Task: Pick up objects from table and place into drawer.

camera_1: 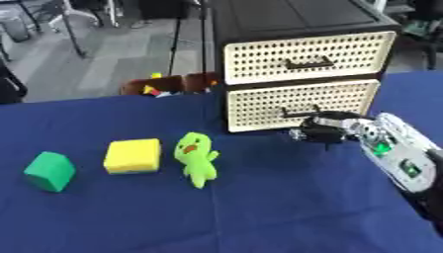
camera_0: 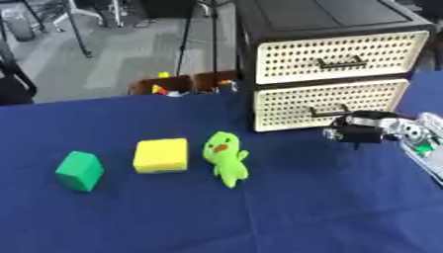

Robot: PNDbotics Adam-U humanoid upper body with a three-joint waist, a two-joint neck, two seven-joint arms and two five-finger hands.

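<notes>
A green block [camera_0: 79, 171], a yellow block [camera_0: 161, 155] and a green plush toy with an orange beak [camera_0: 226, 157] lie in a row on the blue table [camera_0: 259, 212]. Behind them stands a black cabinet with two cream perforated drawers, the upper one [camera_0: 342, 57] and the lower one [camera_0: 329, 104], both closed. My right hand [camera_1: 326, 129] comes in from the right and sits just in front of the lower drawer's black handle [camera_1: 298, 114], with its fingers close to it. Whether they hold the handle I cannot tell. My left hand is out of view.
Brown boxes [camera_0: 182, 84] with small colourful items stand behind the table's far edge. Tripod legs and a grey floor lie beyond. My right forearm [camera_1: 400, 158] crosses the table's right side.
</notes>
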